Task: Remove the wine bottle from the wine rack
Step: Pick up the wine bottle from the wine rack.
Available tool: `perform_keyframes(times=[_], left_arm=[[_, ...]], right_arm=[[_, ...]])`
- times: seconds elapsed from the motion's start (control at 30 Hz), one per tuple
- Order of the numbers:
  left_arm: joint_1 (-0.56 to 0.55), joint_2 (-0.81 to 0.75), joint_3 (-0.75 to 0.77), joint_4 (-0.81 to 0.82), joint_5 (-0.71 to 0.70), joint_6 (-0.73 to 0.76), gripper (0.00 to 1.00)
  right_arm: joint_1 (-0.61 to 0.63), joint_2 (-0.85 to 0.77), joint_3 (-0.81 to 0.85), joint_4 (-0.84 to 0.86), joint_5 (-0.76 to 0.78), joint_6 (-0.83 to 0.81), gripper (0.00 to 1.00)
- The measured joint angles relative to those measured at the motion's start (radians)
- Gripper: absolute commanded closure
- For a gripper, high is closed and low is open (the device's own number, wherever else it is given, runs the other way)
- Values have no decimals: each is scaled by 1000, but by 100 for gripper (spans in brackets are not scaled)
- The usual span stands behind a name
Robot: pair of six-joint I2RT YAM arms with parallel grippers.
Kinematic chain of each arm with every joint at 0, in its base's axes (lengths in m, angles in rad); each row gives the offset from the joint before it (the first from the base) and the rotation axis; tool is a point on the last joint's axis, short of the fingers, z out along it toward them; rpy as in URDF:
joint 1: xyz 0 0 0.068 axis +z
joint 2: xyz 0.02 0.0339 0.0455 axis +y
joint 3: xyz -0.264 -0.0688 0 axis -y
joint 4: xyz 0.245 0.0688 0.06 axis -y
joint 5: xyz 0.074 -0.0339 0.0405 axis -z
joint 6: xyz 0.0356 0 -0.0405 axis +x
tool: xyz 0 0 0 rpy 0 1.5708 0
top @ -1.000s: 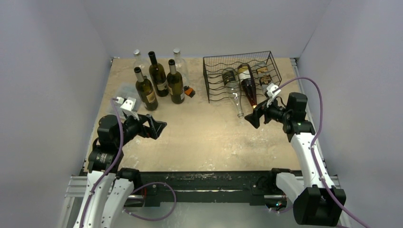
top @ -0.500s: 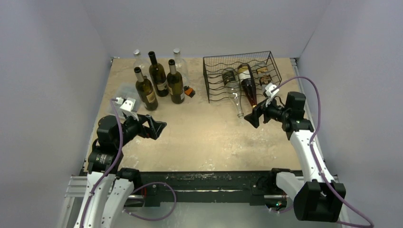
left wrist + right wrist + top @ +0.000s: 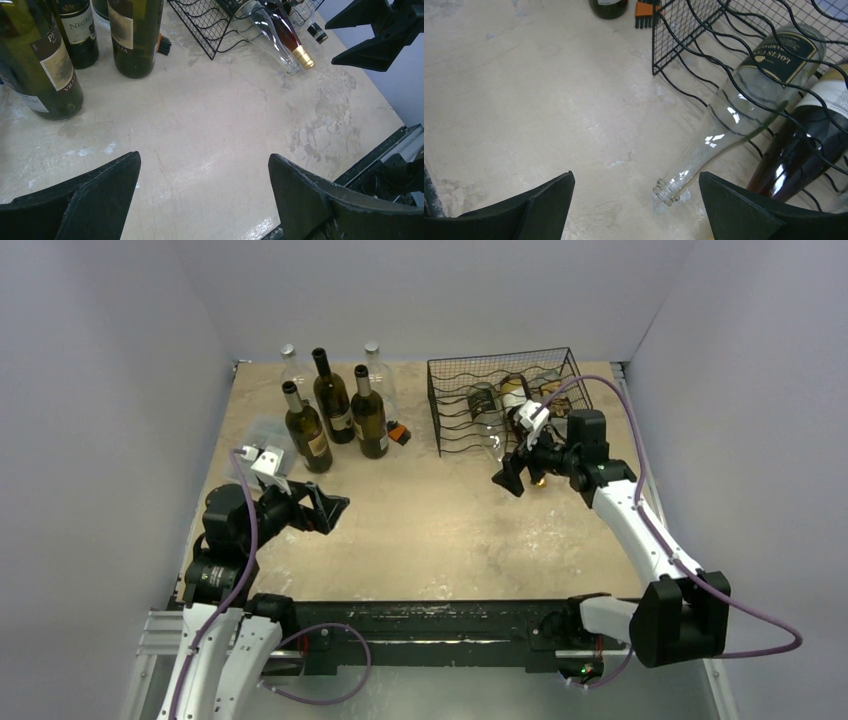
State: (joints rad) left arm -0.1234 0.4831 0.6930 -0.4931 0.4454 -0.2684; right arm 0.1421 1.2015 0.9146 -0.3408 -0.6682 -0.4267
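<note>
The black wire wine rack stands at the back right of the table. Three wine bottles lie in it with their necks poking out toward me: a clear one and, to its right, a dark reddish one with a gold foil top and another clear one. My right gripper is open well above the table in front of the rack. The clear bottle's mouth lies well below its fingers, nearer the right one, touching neither. My left gripper is open and empty over bare table at the near left.
Three dark upright bottles and two clear ones stand at the back left. A small orange-and-black object lies near them, and a clear plastic box is at the left edge. Grey walls close in on three sides.
My right arm has swung left and forward, bringing its open gripper from beside the dark bottle's neck to above the clear bottle's mouth. The left arm has not moved.
</note>
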Motion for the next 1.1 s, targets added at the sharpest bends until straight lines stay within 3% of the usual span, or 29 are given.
perform_keyframes(times=[1.1], left_arm=[[38,15,-1,-2,5,0,0]], right_arm=[[1,183,-24,190,189,244,1]])
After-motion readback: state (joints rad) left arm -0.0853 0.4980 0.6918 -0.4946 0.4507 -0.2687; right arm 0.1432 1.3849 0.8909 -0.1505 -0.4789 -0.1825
